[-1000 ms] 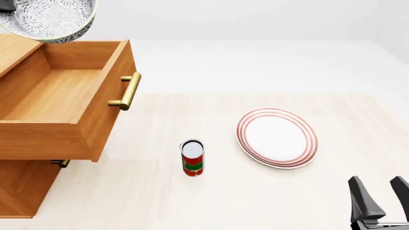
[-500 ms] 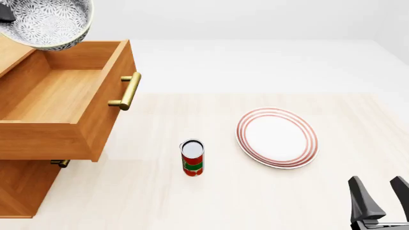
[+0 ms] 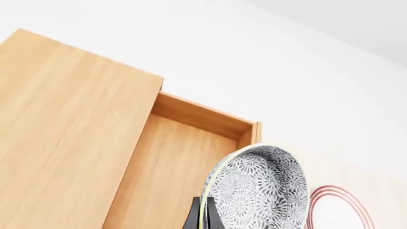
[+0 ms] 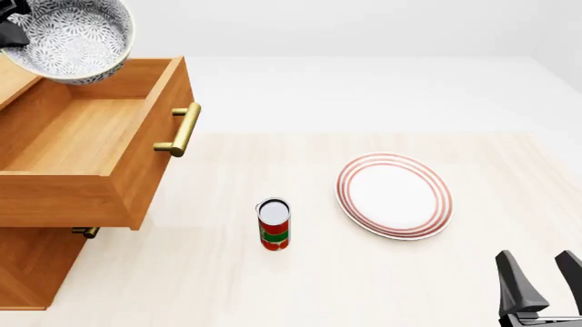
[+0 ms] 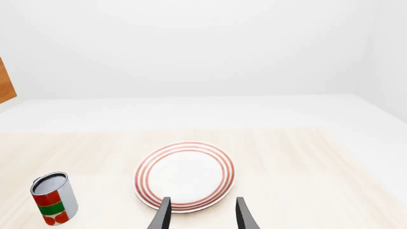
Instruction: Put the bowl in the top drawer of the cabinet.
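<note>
The blue-grey patterned bowl point(image 4: 75, 37) hangs tilted above the back of the open top drawer point(image 4: 82, 133), its lower edge level with the drawer's rear wall. My left gripper point(image 4: 9, 28) is shut on the bowl's rim at the far left, mostly cut off by the picture's edge. In the left wrist view the dark fingers point(image 3: 194, 217) pinch the rim of the bowl point(image 3: 260, 191) over the drawer's bare floor point(image 3: 168, 176). The drawer sticks far out of the cabinet point(image 4: 27, 272), brass bar handle point(image 4: 182, 129) on its front. My right gripper point(image 4: 544, 279) stands open at the near right, holding nothing.
A red, green and white can point(image 4: 272, 225) stands upright mid-table. To its right lies a flat white plate with red rings point(image 4: 394, 195), in front of the right gripper point(image 5: 200, 214). The lower drawer's small handle point(image 4: 84, 231) shows under the open drawer.
The bowl has come down a little toward the drawer and tipped so its inside faces the front camera more. The right arm has not moved.
</note>
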Available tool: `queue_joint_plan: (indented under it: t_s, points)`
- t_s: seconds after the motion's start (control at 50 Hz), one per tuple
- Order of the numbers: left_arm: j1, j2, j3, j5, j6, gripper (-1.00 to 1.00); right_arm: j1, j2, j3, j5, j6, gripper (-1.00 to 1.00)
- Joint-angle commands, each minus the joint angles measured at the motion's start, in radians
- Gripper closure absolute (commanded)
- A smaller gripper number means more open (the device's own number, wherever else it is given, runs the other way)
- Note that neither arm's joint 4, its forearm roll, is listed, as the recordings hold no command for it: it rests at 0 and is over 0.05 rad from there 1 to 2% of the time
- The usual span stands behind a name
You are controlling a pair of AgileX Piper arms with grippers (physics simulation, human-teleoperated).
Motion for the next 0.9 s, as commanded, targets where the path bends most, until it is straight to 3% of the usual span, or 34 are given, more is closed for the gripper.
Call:
queue_joint_plan:
  t_s: [0.02,0.9]
  points:
    - [0.01,0.003,0.02,-0.014,0.006,1.0,0.0,0.0,0.0,0.0,0.0,-1.0]
    - [0.046,0.016,0.094,-0.062,0.007,1.0,0.0,0.0,0.0,0.0,0.0,-1.0]
